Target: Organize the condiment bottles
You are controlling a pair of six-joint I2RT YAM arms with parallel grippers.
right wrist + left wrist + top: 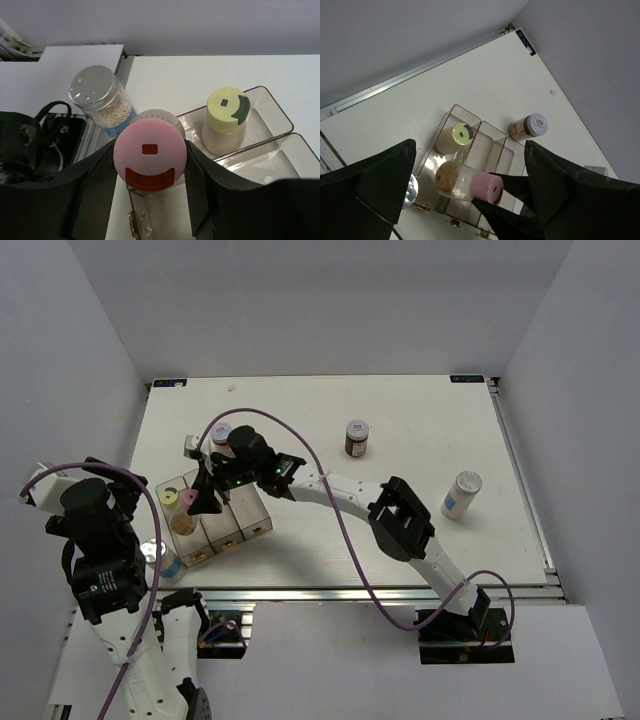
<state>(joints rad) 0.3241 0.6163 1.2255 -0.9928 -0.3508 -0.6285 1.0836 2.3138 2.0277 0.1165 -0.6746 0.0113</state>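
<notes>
My right gripper [203, 498] is shut on the pink-lid jar [150, 155] with tan contents. It holds the jar tilted over the near end of the leftmost compartment of the clear tray [245, 525]. A yellow-lid jar [170, 497] stands in the far end of that compartment. A silver-lid jar [160, 555] with white grains and a blue label stands outside the tray's left side. A grey-lid jar [222, 432] stands behind the tray. A dark brown jar [357, 437] and a white jar [461, 494] stand to the right. My left gripper [470, 192] is open and empty, left of the tray.
The tray's other two compartments [492, 150] hold nothing. The table's metal rail [350, 592] runs along the near edge. White walls close in the back and sides. The right arm's purple cable [330, 500] loops over the table's middle.
</notes>
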